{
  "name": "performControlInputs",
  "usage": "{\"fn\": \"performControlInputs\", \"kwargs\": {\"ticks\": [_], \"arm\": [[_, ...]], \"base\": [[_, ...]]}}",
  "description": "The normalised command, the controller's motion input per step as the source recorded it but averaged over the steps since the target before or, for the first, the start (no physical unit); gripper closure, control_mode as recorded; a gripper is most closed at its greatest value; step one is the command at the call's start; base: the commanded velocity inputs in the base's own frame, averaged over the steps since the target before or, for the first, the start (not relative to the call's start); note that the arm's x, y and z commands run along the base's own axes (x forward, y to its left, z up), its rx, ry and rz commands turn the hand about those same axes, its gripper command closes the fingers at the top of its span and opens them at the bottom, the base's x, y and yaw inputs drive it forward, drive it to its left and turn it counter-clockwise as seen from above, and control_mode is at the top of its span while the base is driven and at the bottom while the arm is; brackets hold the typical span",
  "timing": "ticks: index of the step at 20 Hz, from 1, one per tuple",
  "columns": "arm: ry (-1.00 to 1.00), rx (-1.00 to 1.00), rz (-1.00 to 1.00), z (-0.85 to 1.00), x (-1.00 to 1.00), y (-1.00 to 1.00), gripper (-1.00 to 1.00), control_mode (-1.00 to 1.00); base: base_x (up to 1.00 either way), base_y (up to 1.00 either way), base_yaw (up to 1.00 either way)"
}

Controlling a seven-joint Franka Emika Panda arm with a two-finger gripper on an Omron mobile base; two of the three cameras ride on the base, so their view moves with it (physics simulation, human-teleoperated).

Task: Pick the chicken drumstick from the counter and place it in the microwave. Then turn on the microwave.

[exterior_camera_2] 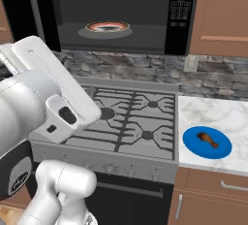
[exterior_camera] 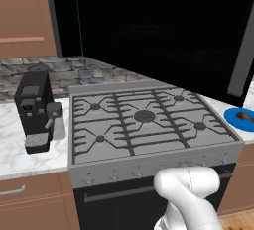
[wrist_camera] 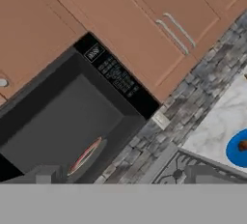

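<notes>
The chicken drumstick (exterior_camera_2: pixel 207 139) lies on a blue plate (exterior_camera_2: pixel 193 146) on the white marble counter (exterior_camera_2: pixel 213 112), right of the stove. It also shows at the right edge of the left base view, drumstick (exterior_camera: pixel 244 117), and at the right edge of the hand view, drumstick (wrist_camera: pixel 242 145). Above the stove the microwave (exterior_camera_2: pixel 116 13) stands open, its door (exterior_camera: pixel 158 30) swung out to the left. A turntable plate (exterior_camera_2: pixel 107 26) sits inside, and the button panel (exterior_camera_2: pixel 181 6) is at its right. My gripper (wrist_camera: pixel 125 175) is open and holds nothing. It points up toward the microwave (wrist_camera: pixel 62 126), far from the drumstick.
A grey gas stove (exterior_camera: pixel 144 120) lies straight ahead over a black oven. A black coffee machine (exterior_camera: pixel 34 107) stands on the counter at its left. Brown wall cabinets (wrist_camera: pixel 144 20) flank the microwave. A stone backsplash (exterior_camera_2: pixel 145 69) runs behind.
</notes>
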Motion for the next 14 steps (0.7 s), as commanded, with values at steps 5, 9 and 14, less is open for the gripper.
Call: {"fn": "performControlInputs", "kwargs": {"ticks": [5,9,14], "arm": [[-0.12,0.61,0.11,-0.12,0.11,-0.16,-1.0,-1.0],[-0.17,0.58,0.06,-0.27,0.17,-0.02,-1.0,-1.0],[-0.2,0.45,0.01,-0.24,0.26,-0.02,-1.0,-1.0]], "base": [[0.0,0.0,0.0],[0.0,0.0,0.0],[0.0,0.0,0.0]]}}
